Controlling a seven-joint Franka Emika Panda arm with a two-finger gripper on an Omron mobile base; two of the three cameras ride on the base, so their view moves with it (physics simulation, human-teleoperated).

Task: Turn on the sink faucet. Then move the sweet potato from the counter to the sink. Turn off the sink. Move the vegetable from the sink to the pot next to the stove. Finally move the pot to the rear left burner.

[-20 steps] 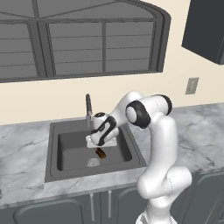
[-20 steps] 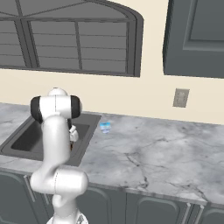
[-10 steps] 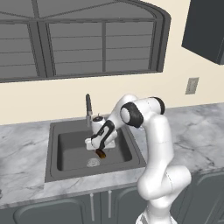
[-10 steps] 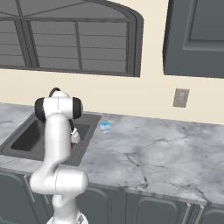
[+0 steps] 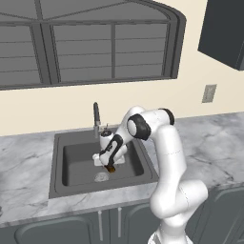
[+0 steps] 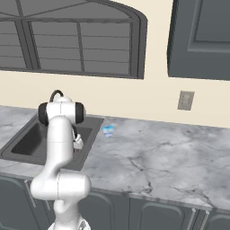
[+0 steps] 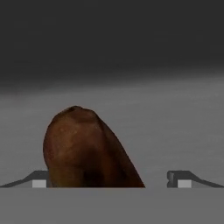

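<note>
The pincer (image 7: 109,179), jaws wide apart, straddles the sweet potato (image 7: 85,148) in the sink (image 5: 71,164), unclamped.

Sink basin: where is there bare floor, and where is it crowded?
Crowded at the basin's middle-right: the open pincer hangs down over the sweet potato, with the drain just left of it and the faucet behind. The sink floor is bare on its left half, toward the left wall. The marble counter right of the sink is largely bare.
</note>
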